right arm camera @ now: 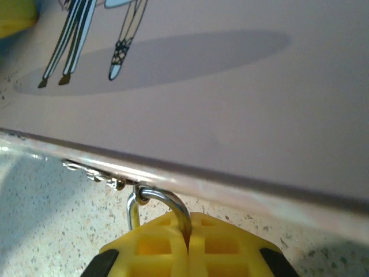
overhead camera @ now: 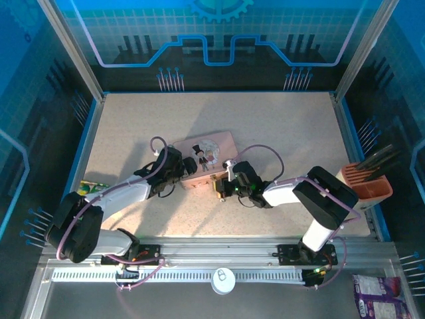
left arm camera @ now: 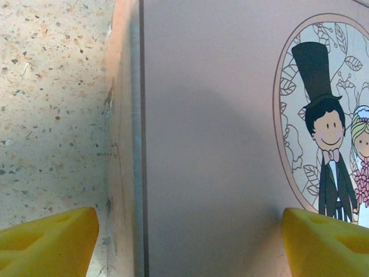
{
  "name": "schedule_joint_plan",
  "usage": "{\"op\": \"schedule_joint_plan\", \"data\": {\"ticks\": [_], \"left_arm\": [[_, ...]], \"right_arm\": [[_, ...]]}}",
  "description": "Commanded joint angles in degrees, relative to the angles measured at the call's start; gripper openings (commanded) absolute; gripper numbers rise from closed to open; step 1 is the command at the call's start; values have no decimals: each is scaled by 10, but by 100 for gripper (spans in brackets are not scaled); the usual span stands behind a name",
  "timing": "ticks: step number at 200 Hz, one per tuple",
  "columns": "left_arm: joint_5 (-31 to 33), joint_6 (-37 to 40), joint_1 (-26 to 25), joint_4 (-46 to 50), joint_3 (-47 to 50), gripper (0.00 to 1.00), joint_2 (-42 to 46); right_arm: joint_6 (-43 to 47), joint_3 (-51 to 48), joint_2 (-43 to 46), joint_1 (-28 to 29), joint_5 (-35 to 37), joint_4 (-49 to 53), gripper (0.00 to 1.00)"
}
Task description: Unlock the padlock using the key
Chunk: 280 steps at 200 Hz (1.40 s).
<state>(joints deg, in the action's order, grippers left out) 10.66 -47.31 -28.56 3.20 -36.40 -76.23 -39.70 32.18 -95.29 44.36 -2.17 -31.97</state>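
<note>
**A:** Padlock [right arm camera: 132, 214] first. Where should you look?

**B:** Look at the edge of the pink tin [overhead camera: 218, 147] that faces the arms. Its silver shackle is hooked through the tin's latch there. You can't see its body, which is hidden behind yellow fingers [right arm camera: 230, 245].

**A:** Those belong to your right gripper [right arm camera: 188, 239]?

**B:** Yes. The pads are pressed together, and one leg of the shackle runs straight into the seam between them, so they are pinching the padlock.

**A:** And your left gripper [left arm camera: 187, 228]?

**B:** It is spread wide across the tin's far end. One finger sits outside the side wall over the speckled bench [overhead camera: 299, 133]. The other sits over the lid beside the printed couple [left arm camera: 334, 138]. You can't tell whether either pad touches the tin.
</note>
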Motion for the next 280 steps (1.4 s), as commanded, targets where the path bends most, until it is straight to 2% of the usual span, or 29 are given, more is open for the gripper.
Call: {"op": "schedule_joint_plan", "data": {"ticks": [1,58,92,174,280], "left_arm": [[23,-28,-25,71,32,81,5],[82,-106,-89,72,51,82,45],[81,-111,-107,61,43,83,30],[95,-139,-138,48,33,83,16],[101,-150,-143,23,34,85,5]], "right_arm": [[-72,-22,27,-1,86,-25,0],[-141,-39,83,37,169,-15,0],[-175,-54,96,55,195,-24,0],[-285,-103,75,60,228,-118,0],[-419,-79,0,36,236,-185,0]]}}
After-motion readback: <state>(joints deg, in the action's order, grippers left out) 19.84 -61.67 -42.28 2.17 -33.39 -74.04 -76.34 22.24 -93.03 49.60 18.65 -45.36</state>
